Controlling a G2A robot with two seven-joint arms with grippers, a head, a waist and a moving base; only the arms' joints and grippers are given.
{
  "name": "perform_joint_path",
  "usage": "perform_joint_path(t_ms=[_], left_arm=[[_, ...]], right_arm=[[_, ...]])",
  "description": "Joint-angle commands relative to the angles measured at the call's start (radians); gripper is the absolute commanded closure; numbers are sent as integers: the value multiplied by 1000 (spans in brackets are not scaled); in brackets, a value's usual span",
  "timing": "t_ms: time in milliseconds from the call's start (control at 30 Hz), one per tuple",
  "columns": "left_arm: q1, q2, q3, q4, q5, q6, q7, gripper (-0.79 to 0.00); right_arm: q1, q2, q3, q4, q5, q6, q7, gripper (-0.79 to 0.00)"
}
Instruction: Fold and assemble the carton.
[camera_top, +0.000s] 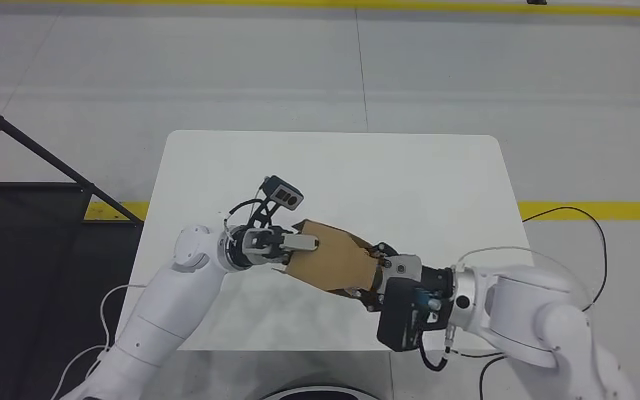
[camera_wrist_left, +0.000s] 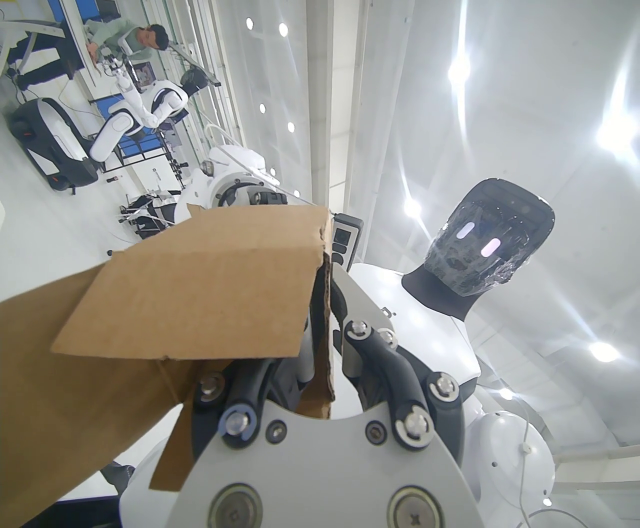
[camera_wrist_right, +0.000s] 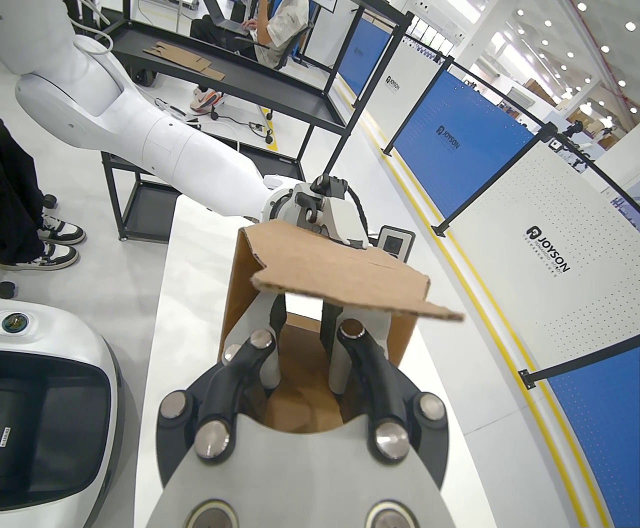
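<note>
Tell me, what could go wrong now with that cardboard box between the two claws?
1. The left gripper pinches only one thin wall of the carton; that edge might bend, tear or slip out.
2. The right gripper has its fingers spread inside the carton, beneath a loose flap; a push inward might crease that flap or knock the carton askew.

Left arm (camera_top: 165, 305) comes in from the near left side of the surface. The left claw (camera_top: 305, 242) is pinched on a carton (camera_top: 335, 258) wall. Right arm (camera_top: 520, 305) bends in from the near right, with the right claw (camera_top: 379, 264) facing the left one. Its fingers (camera_wrist_right: 264, 320) are spread apart, tips hidden, probably gripping nothing.
</note>
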Motion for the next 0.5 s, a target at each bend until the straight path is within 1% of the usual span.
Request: perform_joint_path(t_ms=[0, 267, 400, 467], left_arm=[[2, 0, -6, -1, 0, 1, 0, 0], [17, -3, -24, -7, 2, -3, 3, 0], [24, -4, -40, -21, 14, -27, 22, 0], [32, -2, -52, -40, 60, -51, 39, 0]], right_arm=[[-12, 2, 17, -5, -1, 3, -6, -299], [-76, 11, 102, -26, -2, 1, -45, -308], [-118, 16, 153, -35, -8, 7, -60, -317], [-145, 19, 189, -42, -7, 15, -77, -339]])
